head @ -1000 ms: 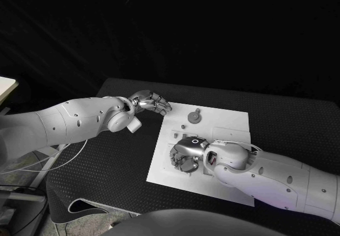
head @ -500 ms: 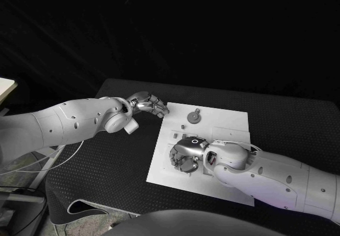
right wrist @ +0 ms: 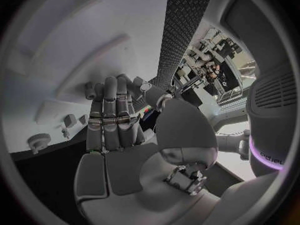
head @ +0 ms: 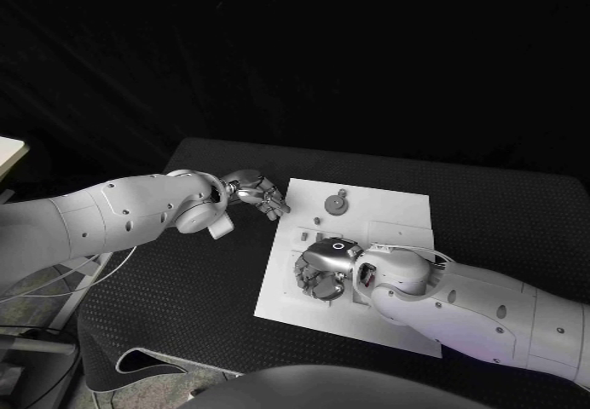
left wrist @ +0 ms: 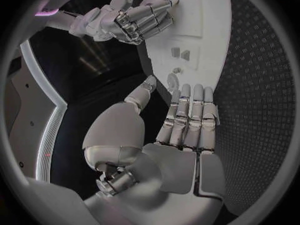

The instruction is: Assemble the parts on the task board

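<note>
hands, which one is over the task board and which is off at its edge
The right hand is over the task board, fingers curled down onto it. The left hand hovers at the board's far-left corner.

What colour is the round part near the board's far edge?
Grey, the round part on the white task board; the head view shows it best.

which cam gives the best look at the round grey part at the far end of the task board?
Head view: the round grey part sits unobstructed on the task board, beyond the right hand. The right wrist view shows it small, near the rim. The left wrist view shows it just past the left hand's fingers, partly hidden.
</note>
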You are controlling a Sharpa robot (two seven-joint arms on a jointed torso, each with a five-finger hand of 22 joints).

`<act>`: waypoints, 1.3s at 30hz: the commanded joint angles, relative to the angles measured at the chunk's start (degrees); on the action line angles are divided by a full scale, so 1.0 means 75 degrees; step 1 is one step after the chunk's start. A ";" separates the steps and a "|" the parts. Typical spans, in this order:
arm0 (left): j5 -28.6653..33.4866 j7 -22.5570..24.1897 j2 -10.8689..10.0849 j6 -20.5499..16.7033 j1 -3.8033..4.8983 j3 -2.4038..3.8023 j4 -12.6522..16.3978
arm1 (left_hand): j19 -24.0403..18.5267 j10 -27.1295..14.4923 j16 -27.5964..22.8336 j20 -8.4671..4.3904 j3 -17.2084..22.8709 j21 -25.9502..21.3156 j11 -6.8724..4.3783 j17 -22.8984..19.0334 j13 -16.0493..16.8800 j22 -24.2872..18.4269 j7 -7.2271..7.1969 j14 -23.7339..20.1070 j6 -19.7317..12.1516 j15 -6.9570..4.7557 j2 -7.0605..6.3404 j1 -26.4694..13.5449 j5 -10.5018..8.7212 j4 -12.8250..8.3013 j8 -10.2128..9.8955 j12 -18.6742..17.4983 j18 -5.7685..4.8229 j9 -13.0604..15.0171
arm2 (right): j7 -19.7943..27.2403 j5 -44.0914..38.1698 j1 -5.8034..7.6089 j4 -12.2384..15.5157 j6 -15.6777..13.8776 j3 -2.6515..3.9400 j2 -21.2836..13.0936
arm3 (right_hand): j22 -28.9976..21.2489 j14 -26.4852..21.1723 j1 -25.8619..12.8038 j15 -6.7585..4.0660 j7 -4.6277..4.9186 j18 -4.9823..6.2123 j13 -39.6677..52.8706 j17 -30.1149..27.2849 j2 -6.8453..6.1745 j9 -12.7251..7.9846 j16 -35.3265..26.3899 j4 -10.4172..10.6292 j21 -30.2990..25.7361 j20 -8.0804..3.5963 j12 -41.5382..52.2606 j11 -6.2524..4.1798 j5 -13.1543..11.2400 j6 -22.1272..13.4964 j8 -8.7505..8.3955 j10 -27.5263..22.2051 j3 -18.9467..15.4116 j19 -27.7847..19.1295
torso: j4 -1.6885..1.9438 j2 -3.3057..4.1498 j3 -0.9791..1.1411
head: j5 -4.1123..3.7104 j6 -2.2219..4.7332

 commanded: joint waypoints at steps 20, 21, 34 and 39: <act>-0.0576 -0.0387 0.0020 0.0521 0.0004 -0.0002 -0.0010 | 0.0113 0.0088 0.0009 -0.0027 0.0009 -0.0003 -0.0009 0.0060 0.0059 -0.0032 -0.0016 0.0081 0.0093 -0.0014 0.0005 -0.0075 -0.0046 0.0010 0.0017 0.0005 0.0019 -0.0025 | -0.0389 0.0022 0.0019 -0.0139 0.0088 0.0004 -0.0097 | 0.0204 -0.0360 -0.0104 0.0135 0.0105 -0.0202 -0.0049 0.0005 -0.0308 -0.0021 0.0045 0.0011 -0.0006 0.0057 -0.0304 0.0242 -0.0011 -0.0220 -0.0150 -0.0489 -0.0036 -0.0397 | -0.0002 0.0002 0.0001 | 0.0024 -0.0005; -0.0576 -0.0389 0.0022 0.0528 0.0004 -0.0002 -0.0012 | 0.0113 0.0087 0.0008 -0.0027 0.0009 -0.0005 -0.0009 0.0061 0.0060 -0.0033 -0.0016 0.0081 0.0093 -0.0014 0.0004 -0.0074 -0.0046 0.0009 0.0016 0.0004 0.0018 -0.0025 | -0.0396 0.0018 0.0019 -0.0140 0.0093 0.0004 -0.0105 | 0.0209 -0.0437 -0.0117 0.0153 0.0104 -0.0220 -0.0044 0.0041 -0.0318 -0.0017 0.0111 0.0025 0.0017 0.0059 -0.0316 0.0254 -0.0012 -0.0215 -0.0152 -0.0518 -0.0061 -0.0460 | 0.0000 0.0004 0.0001 | 0.0024 -0.0009; -0.0576 -0.0382 0.0023 0.0554 0.0003 -0.0003 -0.0024 | 0.0111 0.0073 -0.0006 -0.0035 0.0016 -0.0021 -0.0002 0.0073 0.0070 -0.0045 -0.0014 0.0069 0.0090 -0.0010 -0.0001 -0.0061 -0.0046 0.0002 0.0004 -0.0015 0.0001 -0.0035 | -0.0446 -0.0097 0.0019 -0.0145 0.0108 0.0005 -0.0133 | 0.0206 -0.0710 -0.0186 0.0183 0.0065 -0.0266 0.0022 0.0147 -0.0324 0.0026 0.0473 0.0085 0.0229 0.0049 -0.0317 0.0269 -0.0010 -0.0120 -0.0127 -0.0575 -0.0117 -0.0652 | 0.0002 0.0004 -0.0001 | 0.0021 -0.0022; -0.0576 -0.0380 0.0024 0.0559 0.0003 -0.0004 -0.0036 | 0.0111 0.0071 -0.0010 -0.0037 0.0017 -0.0025 -0.0001 0.0077 0.0074 -0.0048 -0.0012 0.0066 0.0088 -0.0009 -0.0002 -0.0061 -0.0046 0.0002 0.0000 -0.0019 -0.0004 -0.0038 | -0.0448 -0.0106 0.0019 -0.0155 0.0065 0.0005 -0.0135 | 0.0206 -0.0756 -0.0217 0.0190 0.0044 -0.0273 0.0042 0.0154 -0.0311 0.0039 0.0547 0.0097 0.0275 0.0046 -0.0314 0.0271 -0.0010 -0.0069 -0.0109 -0.0587 -0.0121 -0.0690 | 0.0002 0.0004 -0.0001 | 0.0021 -0.0022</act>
